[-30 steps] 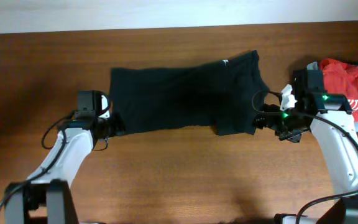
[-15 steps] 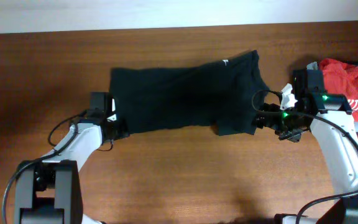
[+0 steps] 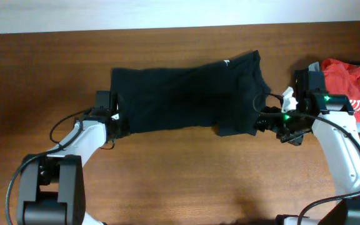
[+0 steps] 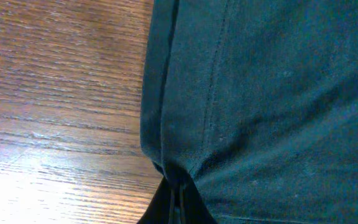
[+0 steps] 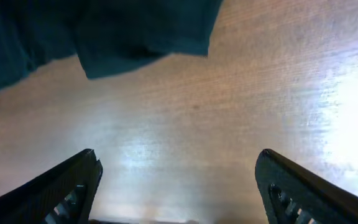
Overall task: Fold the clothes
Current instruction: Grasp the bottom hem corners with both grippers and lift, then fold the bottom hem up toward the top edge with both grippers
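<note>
Clothes (image 3: 186,97), a black T-shirt, lie flat on the tabletop (image 3: 180,181) toward its far edge. Left claw (image 4: 178,198) is clamped on the left hem; right claw (image 5: 178,186) stands apart over bare wood beside the right corner. Advise seating it on fabric before lifting.

Dark reddish-brown wood-grain tabletop (image 3: 186,187), filling nearly the whole overhead view. Along its far edge, a pale cream strip (image 3: 167,14), wall or floor, hard to tell which. Bright glare (image 5: 353,118) on the wood in the right wrist view; softer sheen (image 4: 36,193) low left in the left wrist view.
</note>
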`<state>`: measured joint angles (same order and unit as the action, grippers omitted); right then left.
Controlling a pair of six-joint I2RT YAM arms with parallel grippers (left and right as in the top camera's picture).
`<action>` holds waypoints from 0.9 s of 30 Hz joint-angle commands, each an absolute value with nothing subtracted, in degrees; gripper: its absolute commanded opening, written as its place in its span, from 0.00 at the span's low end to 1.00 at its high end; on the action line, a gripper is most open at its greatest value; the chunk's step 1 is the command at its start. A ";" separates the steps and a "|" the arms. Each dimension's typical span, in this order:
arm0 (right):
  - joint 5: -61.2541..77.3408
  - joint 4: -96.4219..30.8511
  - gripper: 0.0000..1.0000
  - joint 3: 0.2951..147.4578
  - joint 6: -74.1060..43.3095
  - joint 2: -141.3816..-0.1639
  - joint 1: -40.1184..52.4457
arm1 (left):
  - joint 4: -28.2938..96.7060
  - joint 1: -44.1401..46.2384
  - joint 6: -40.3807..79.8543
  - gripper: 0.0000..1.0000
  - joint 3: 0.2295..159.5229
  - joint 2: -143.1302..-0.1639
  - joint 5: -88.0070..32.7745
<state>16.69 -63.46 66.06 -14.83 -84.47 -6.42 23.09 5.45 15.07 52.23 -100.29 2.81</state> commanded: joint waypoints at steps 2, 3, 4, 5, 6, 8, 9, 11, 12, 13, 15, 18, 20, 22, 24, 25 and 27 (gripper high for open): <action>17.41 -63.37 0.83 63.44 -15.05 -83.72 -6.72 | 25.61 5.87 15.81 0.01 54.76 -103.24 1.28; 17.47 -62.92 0.83 62.57 -15.05 -83.72 -6.72 | 26.37 5.87 15.81 0.01 56.18 -103.15 1.28; 17.80 -62.46 0.83 61.78 -14.83 -83.72 -6.66 | 26.94 5.87 15.81 0.01 57.30 -103.15 1.28; 18.13 -61.76 0.83 60.97 -14.33 -83.72 -6.39 | 27.70 5.87 15.81 0.01 58.76 -103.11 1.26; 19.07 -60.16 0.83 59.55 -13.56 -83.72 -5.72 | 28.71 5.87 15.81 0.01 60.86 -103.11 1.28; 19.09 -56.99 0.82 57.47 -13.56 -83.72 -3.99 | 29.87 5.87 15.81 0.01 63.94 -103.11 1.28; 19.09 -54.26 0.83 56.16 -13.61 -83.72 -2.70 | 30.59 5.87 15.79 0.01 65.89 -103.11 1.26; 18.87 -48.58 0.82 53.91 -14.02 -83.72 -0.56 | 31.38 5.87 15.79 0.01 68.82 -103.11 1.28; 18.48 -46.28 0.80 53.08 -14.04 -83.77 0.19 | 31.46 5.87 15.79 0.01 69.69 -103.11 1.28; 17.80 -44.56 0.78 52.42 -14.39 -83.88 0.71 | 31.53 5.87 15.79 0.01 70.46 -103.11 1.28; 15.57 -41.69 0.72 51.11 -16.45 -84.31 1.43 | 31.57 5.87 15.79 0.01 71.42 -103.11 1.28; 12.88 -40.01 0.66 49.63 -16.64 -85.84 1.50 | 31.64 5.87 15.79 0.01 71.79 -103.11 1.28; 11.29 -40.01 0.64 49.32 -16.64 -87.29 1.50 | 31.97 5.87 15.77 0.01 71.79 -103.11 1.32; 10.02 -39.66 0.64 49.28 -16.64 -88.84 1.50 | 32.05 5.87 15.77 0.01 71.79 -103.11 1.32; 9.80 -37.71 0.64 49.28 -16.64 -90.94 1.50 | 32.01 5.87 15.77 0.01 71.79 -103.11 1.32; 9.82 -36.60 0.64 49.28 -16.73 -91.90 1.50 | 32.01 5.87 15.77 0.01 71.79 -103.11 1.32; 9.80 -34.83 0.64 49.28 -17.15 -93.78 1.50 | 32.03 5.87 15.77 0.01 71.79 -103.11 1.32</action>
<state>11.73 -36.62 49.67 -16.40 -91.07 1.32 31.97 5.67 15.25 71.11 -102.87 1.72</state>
